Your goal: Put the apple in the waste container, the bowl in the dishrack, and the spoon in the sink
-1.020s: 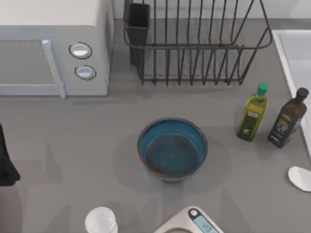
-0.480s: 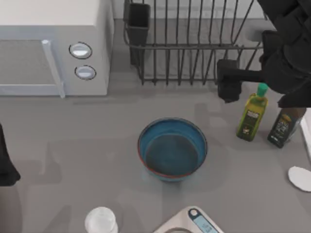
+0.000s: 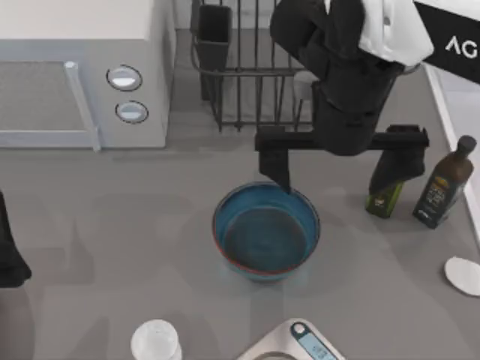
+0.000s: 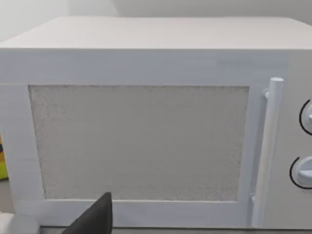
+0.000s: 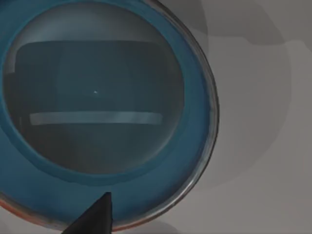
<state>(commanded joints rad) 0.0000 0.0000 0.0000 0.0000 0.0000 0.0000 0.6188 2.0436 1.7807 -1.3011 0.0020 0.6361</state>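
My right gripper [image 3: 341,161] hangs over the grey table [image 3: 112,225] with its two fingers spread wide, one finger [image 3: 276,163] poised at the far rim of the bowl [image 3: 266,231], the other [image 3: 397,161] well off to the right in front of the green-capped bottle [image 3: 382,201]. The blue bowl sits upright just below and to the left of the claw's midpoint, nearer me than the gripper; nothing is held. In my right wrist view the bowl [image 5: 102,112] shows its blue inside and reddish-brown rim, with one dark fingertip [image 5: 95,217] at the picture's edge. Behind the claw stands the black wire dishrack [image 3: 240,82], its cutlery cup [image 3: 214,34] at the left corner. Right of the claw stands a dark bottle [image 3: 444,186], beyond it the pale rim of the sink [image 3: 442,105], and nearer me the white spoon [image 3: 463,274]. My left arm [image 3: 9,251] is parked at the table's left edge; its wrist view faces the white microwave [image 4: 146,122], and I cannot tell its claw's state
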